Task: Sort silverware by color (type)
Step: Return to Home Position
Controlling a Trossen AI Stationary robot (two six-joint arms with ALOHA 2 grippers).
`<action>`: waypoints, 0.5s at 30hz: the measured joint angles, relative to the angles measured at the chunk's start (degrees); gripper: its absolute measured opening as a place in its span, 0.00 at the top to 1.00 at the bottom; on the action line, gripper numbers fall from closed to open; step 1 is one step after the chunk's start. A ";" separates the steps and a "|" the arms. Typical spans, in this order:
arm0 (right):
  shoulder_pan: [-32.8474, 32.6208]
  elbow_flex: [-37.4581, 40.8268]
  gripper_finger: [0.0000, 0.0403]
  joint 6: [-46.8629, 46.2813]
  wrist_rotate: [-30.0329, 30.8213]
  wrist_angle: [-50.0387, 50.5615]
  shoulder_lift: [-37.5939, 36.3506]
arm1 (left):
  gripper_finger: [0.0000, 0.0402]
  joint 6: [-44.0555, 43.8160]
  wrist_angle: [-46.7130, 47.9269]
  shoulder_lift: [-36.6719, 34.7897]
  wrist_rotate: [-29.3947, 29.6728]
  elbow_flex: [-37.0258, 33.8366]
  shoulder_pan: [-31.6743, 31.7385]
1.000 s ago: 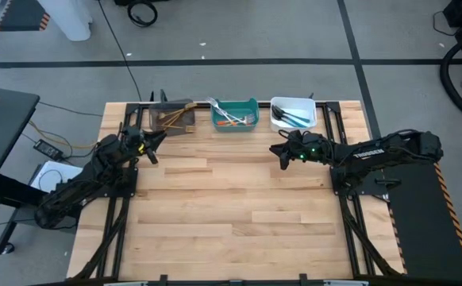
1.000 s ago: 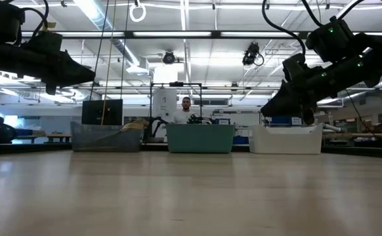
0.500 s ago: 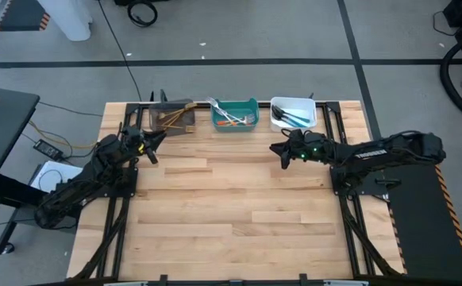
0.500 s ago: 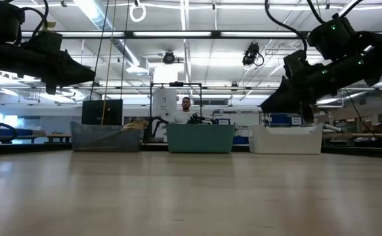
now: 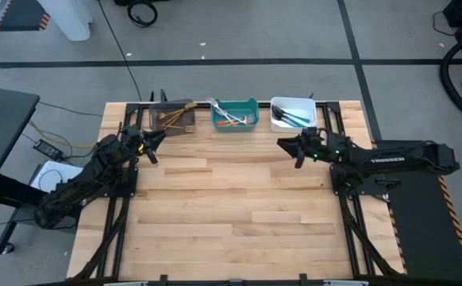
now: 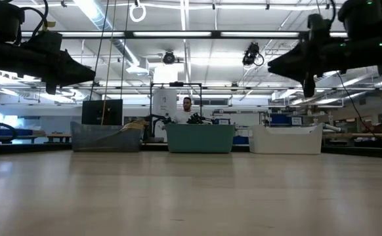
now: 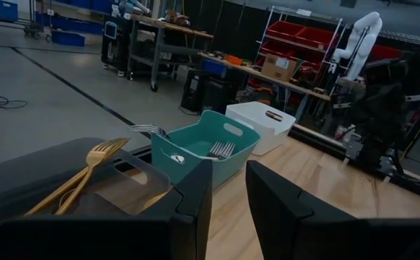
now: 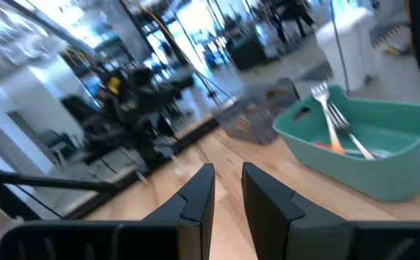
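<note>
All the forks lie in three bins along the table's far edge. The gold forks (image 7: 87, 170) lean out of the grey bin (image 5: 174, 117). The orange-handled forks (image 8: 333, 119) rest in the teal bin (image 5: 235, 114), and the blue-handled forks (image 5: 293, 118) in the white bin (image 5: 294, 106). My left gripper (image 5: 159, 136) hovers part open and empty, near the grey bin on its near-left side. My right gripper (image 5: 282, 144) hovers part open and empty, just on the near side of the white bin, high above the table (image 6: 271, 65). In both wrist views only a narrow slit shows between the fingers.
The wooden table top (image 5: 231, 199) stretches from the bins to the near edge, with no loose objects showing on it. Both arms reach in from the left and right sides. A person (image 6: 186, 105) stands in the room beyond the far edge.
My right gripper has drawn back toward the table's right edge and risen, tipping from a downward slant to nearly level. Its fingers stay as they were. The left arm and the forks have kept still.
</note>
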State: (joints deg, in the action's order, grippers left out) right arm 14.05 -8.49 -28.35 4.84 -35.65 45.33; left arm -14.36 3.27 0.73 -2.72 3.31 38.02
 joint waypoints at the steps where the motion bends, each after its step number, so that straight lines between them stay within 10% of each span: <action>1: -0.26 0.95 0.80 0.01 0.00 -1.02 -1.30 | 0.77 0.01 0.00 0.00 0.00 0.00 0.00; 15: -5.03 8.17 0.80 0.01 0.00 -0.31 -14.12 | 0.77 0.00 -0.02 -0.02 0.03 0.00 0.00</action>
State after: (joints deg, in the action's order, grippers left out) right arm 9.02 -0.32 -28.34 4.84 -35.96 31.21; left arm -14.37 3.25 0.71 -2.69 3.31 38.02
